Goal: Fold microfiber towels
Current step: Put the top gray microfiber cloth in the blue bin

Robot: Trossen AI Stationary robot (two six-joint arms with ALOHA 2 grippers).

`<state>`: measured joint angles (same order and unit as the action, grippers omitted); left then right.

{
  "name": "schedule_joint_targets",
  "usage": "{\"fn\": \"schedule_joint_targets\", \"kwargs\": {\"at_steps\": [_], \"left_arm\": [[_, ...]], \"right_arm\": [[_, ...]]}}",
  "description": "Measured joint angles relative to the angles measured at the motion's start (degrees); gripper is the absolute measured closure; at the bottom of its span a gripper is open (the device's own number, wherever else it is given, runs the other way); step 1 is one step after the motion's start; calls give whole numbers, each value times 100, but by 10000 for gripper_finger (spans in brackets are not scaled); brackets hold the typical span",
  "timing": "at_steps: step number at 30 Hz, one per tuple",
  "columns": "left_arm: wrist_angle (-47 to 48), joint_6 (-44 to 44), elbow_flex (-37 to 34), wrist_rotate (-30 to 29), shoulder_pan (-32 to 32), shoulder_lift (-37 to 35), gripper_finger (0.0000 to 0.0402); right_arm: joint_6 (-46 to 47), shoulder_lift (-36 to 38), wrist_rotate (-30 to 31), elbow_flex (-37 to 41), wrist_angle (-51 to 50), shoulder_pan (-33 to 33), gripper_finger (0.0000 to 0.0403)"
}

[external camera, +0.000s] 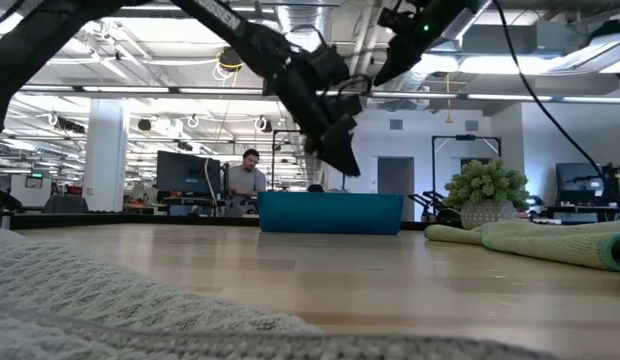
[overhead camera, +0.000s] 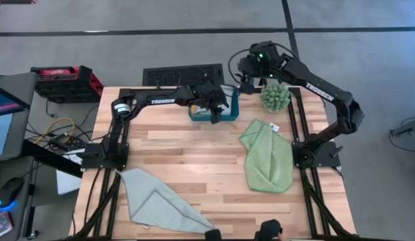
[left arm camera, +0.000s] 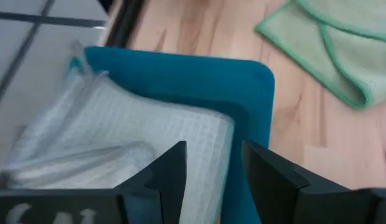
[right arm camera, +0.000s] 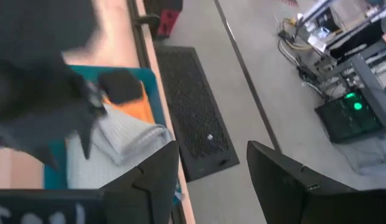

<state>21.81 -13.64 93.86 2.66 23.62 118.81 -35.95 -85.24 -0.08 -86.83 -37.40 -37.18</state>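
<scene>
Hovering over the teal tray (overhead camera: 233, 107), your left hand (left arm camera: 213, 180) stands part open and empty above a pale towel (left arm camera: 137, 130) lying inside; lift clear before reaching for the green towel (overhead camera: 266, 157) on the table (overhead camera: 187, 167). Your right hand (right arm camera: 211, 180), also part open, probably holds nothing.

Landmark: teal tray (overhead camera: 233, 106) at the table's far edge.
Light green towel (overhead camera: 267, 156): lies on the wood near the tray, on the right arm's side and toward the near edge; loosely folded over itself, darker green hem showing, one corner pointing toward the tray.
Pale grey-blue towel on the table (overhead camera: 156, 203): well apart from the tray, at the near edge on the left arm's side; crumpled, partly folded into a rough triangle.
Pale grey-blue towel in the tray (left arm camera: 127, 140): folded, waffle-textured, lying inside the tray.
Orange towel (right arm camera: 137, 108): in the tray, just beside the folded pale one; only a patch shows.
</scene>
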Motion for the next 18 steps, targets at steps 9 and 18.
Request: {"fn": "schedule_joint_targets", "kwargs": {"at_steps": [9, 18], "left_arm": [[99, 76, 137, 100, 128, 555, 255], [505, 510, 206, -261, 413, 611, 256]], "right_arm": [[1, 169, 2, 0, -3, 202, 191], [12, 167, 4, 0, 2, 219, 191]]}}
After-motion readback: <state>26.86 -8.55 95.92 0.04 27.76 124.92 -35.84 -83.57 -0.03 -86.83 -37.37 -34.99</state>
